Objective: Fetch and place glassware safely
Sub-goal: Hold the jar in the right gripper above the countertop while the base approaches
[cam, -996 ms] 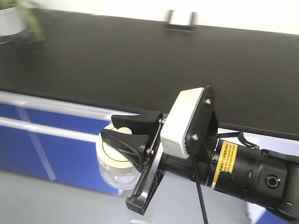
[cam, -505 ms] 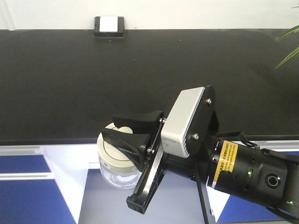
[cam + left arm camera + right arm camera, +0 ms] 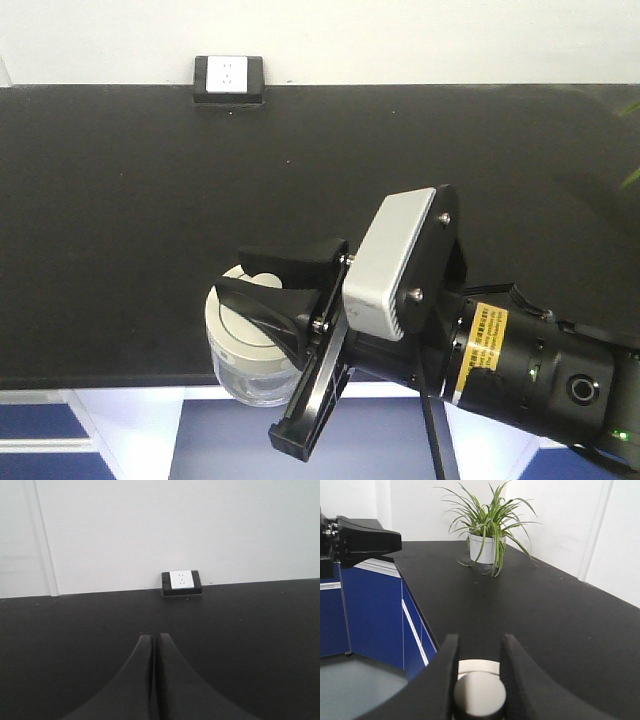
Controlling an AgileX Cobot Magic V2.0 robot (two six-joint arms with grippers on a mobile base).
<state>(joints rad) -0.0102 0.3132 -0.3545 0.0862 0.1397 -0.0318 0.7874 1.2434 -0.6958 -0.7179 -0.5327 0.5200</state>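
The right pincer (image 3: 238, 275) grips the knob of the small clear glass jar with off-white round lid (image 3: 243, 350), at the front edge of the matte black table (image 3: 120, 180). The left pincer (image 3: 154, 647) is pressed closed, empty.

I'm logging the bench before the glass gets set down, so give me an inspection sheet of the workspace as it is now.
Surface: black counter, matte, no spill seen.
Job's things: glass jar with an off-white lid, held at the counter's front edge; whether it touches the counter cannot be told.
Clutter: nothing seen.
Grippers: right tool shut on the jar at its lid; left tool shut, holding nothing.
Cables: one black cable hanging under the right arm.
Surroundings: socket at the counter's back edge; potted plant standing on the counter; blue cabinets below; white wall behind.
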